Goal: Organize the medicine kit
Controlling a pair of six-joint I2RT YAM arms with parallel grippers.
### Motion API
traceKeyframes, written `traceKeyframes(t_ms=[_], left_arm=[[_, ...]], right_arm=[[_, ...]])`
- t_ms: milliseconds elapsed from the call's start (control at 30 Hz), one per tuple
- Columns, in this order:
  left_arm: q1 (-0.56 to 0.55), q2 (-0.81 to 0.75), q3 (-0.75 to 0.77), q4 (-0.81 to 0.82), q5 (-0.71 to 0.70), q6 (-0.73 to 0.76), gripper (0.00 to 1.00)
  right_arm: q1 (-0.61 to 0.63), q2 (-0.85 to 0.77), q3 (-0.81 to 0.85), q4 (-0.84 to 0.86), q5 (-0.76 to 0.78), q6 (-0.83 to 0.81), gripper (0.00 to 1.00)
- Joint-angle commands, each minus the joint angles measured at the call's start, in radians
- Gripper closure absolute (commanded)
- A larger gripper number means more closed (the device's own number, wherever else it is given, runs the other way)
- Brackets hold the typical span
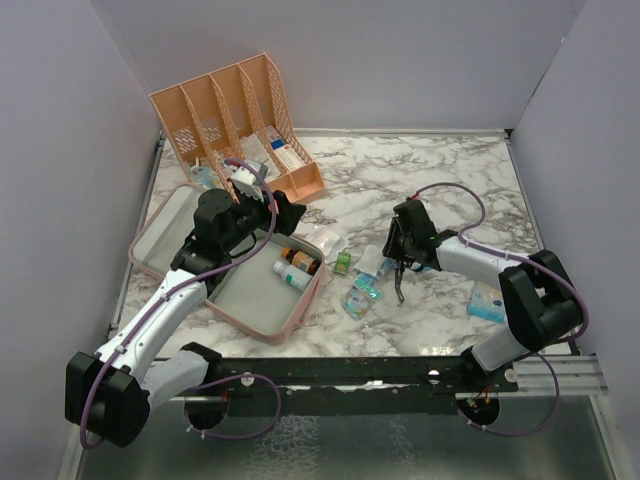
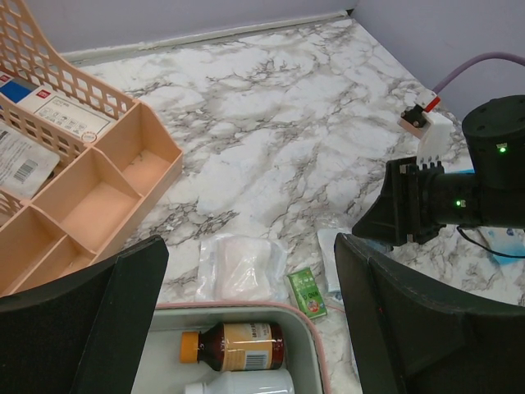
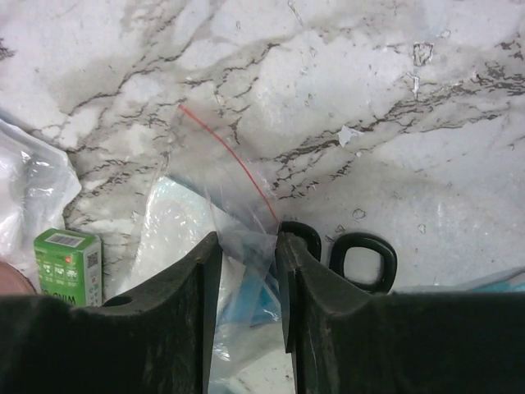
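The medicine kit (image 1: 262, 328), a flat pink zip case with grey-green lining, lies open at the left, its lid (image 1: 160, 235) folded back. In its base lie a brown bottle with an orange cap (image 2: 234, 345) and a white bottle (image 1: 292, 276). My left gripper (image 2: 250, 246) is open and empty above the case's far rim (image 2: 316, 353); it also shows in the top view (image 1: 288, 213). My right gripper (image 3: 248, 238) is closing on a clear zip bag (image 3: 238, 209) at table level, also seen from above (image 1: 397, 264). Black scissor handles (image 3: 362, 259) lie right beside its right finger.
A clear gauze packet (image 2: 242, 267) and a small green box (image 2: 306, 291) lie just beyond the case. Blue packets (image 1: 362, 295) (image 1: 487, 302) lie on the marble. The peach slotted organizer (image 1: 235, 120) with boxes stands at the back left. Walls enclose the table.
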Motion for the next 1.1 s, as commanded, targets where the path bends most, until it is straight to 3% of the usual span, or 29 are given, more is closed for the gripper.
traceKeyframes(t_ms=[0, 100, 333, 700, 1067], left_arm=[[0.002, -0.005, -0.007, 0.005, -0.018, 0.009, 0.14], [0.002, -0.005, -0.009, 0.005, -0.018, 0.01, 0.14], [0.002, 0.007, -0.007, 0.006, 0.0, -0.013, 0.14], [0.002, 0.043, 0.025, -0.045, 0.026, -0.077, 0.14], [0.002, -0.035, 0.068, -0.115, -0.199, -0.039, 0.14]], right_arm=[[-0.003, 0.02, 0.037, 0.067, 0.039, -0.07, 0.68], [-0.004, 0.029, 0.049, 0.085, 0.089, -0.124, 0.7], [-0.003, -0.008, 0.06, 0.191, -0.106, -0.207, 0.98], [-0.003, -0.131, 0.098, 0.201, -0.351, -0.268, 0.99], [0.007, -0.177, 0.177, 0.202, -0.741, -0.334, 0.99]])
